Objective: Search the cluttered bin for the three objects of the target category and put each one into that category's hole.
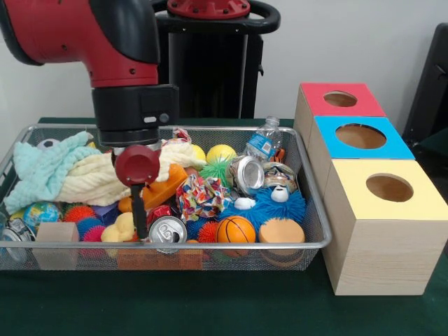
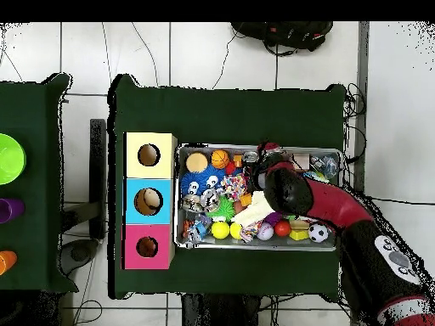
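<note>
A wire mesh bin (image 1: 231, 246) holds a heap of toys, balls, cans and cloths. My gripper (image 1: 140, 229) hangs low at the bin's front left, tips down between a yellow duck-like toy (image 1: 119, 227) and a tilted silver can (image 1: 166, 229). It shows edge-on, so its state is unclear. Other cans lie tilted at the middle (image 1: 246, 173) and the left edge (image 1: 10, 234). Right of the bin stand three wooden boxes with round holes: red (image 1: 339, 100), blue (image 1: 360, 136), yellow (image 1: 388, 189). In the overhead view the arm's wrist (image 2: 276, 174) covers the gripper over the bin (image 2: 255, 146).
In the bin also lie a basketball (image 1: 235, 229), a blue fuzzy toy (image 1: 276, 203), a water bottle (image 1: 263, 142), a mint towel (image 1: 42, 171), a cream cloth (image 1: 98, 178) and a wooden block (image 1: 57, 232). A side table holds a green bowl (image 2: 8, 159).
</note>
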Motion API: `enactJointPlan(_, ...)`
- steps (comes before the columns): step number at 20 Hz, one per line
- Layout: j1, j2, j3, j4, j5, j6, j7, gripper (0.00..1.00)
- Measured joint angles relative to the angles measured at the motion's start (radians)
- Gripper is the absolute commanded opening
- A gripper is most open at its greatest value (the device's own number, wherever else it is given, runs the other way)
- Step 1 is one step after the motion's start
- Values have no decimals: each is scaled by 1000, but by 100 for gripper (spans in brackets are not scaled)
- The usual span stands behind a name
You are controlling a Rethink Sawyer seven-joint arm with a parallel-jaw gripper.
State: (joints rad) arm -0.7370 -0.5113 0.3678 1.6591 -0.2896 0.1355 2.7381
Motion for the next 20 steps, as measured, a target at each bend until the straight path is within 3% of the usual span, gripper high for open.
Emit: enactJointPlan(20, -21, -53, 42, 18, 0, 41, 0, 100)
